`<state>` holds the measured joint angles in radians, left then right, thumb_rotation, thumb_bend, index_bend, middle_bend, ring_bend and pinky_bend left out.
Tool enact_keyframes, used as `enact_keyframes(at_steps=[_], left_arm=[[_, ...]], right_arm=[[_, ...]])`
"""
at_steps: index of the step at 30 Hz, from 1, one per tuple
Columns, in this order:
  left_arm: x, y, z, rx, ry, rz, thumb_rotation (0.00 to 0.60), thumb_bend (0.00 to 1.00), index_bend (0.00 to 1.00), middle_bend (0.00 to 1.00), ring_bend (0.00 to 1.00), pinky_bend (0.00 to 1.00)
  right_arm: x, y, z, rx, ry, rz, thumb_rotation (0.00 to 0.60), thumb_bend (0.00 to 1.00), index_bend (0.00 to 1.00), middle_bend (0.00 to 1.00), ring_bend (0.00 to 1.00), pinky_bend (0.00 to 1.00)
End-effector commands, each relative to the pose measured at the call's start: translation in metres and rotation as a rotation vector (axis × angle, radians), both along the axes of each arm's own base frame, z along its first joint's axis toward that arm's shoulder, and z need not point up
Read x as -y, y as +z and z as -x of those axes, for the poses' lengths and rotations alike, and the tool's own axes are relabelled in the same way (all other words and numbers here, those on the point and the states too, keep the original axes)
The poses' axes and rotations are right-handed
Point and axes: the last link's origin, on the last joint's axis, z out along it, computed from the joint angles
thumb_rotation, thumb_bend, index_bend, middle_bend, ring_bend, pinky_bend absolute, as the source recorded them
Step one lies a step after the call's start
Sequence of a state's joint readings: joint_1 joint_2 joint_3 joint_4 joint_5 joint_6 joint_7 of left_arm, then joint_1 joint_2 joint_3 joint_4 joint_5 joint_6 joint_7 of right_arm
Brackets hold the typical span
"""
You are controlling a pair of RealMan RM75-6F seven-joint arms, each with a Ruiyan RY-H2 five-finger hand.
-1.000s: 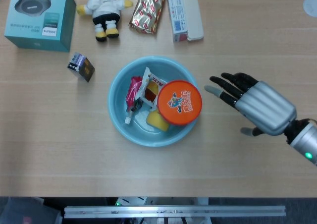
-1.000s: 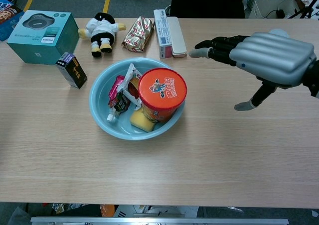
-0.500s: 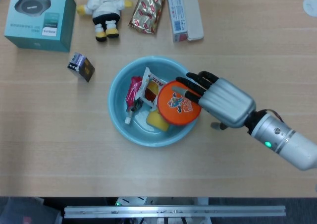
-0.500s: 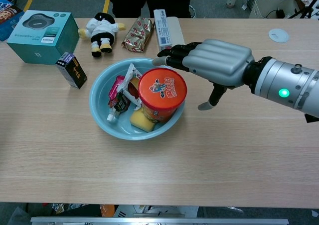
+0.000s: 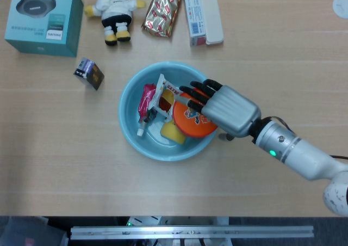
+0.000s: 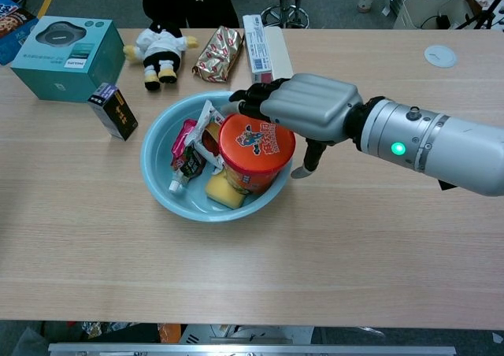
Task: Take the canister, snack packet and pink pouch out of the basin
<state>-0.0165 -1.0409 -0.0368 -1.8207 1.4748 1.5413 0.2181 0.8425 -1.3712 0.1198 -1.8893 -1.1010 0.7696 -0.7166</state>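
Basin (image 5: 130, 126) sat mid-table w/ canister (image 5: 190, 120) at its 3 o'clock side, snack packet (image 5: 162, 96) centre, pink pouch (image 5: 147, 100) toward 9. Right hand (image 5: 223, 110) was over the canister lid, fingers spread, thumb outside the wall, clamping nothing yet. Best: lower, wrap the canister's sides, lift straight up w/o tipping.

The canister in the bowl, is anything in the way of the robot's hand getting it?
Nothing visible is. The right hand is spread right over the orange canister, with no object between them. The snack packet and pink pouch lie on the canister's far side, away from the hand.
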Motion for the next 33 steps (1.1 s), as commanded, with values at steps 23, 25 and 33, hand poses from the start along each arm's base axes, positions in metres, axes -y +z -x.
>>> enact_keyframes(at_steps=[23, 25, 33], left_arm=[[-0.002, 0.003, 0.003, -0.008, 0.012, -0.009, 0.6, 0.35, 0.31, 0.27, 0.21, 0.17], [-0.001, 0.003, 0.003, -0.008, 0.013, -0.01, 0.6, 0.35, 0.31, 0.27, 0.21, 0.17], [-0.001, 0.002, 0.005, -0.01, 0.014, -0.007, 0.6, 0.35, 0.31, 0.27, 0.21, 0.17]], right_arm=[[0.027, -0.024, -0.026, -0.044, -0.05, -0.054, 0.6, 0.0, 0.0, 0.04, 0.0, 0.15], [0.028, -0.024, -0.029, -0.046, -0.051, -0.059, 0.6, 0.0, 0.0, 0.07, 0.0, 0.15], [0.029, -0.026, -0.023, -0.055, -0.079, -0.07, 0.6, 0.0, 0.0, 0.16, 0.08, 0.2]])
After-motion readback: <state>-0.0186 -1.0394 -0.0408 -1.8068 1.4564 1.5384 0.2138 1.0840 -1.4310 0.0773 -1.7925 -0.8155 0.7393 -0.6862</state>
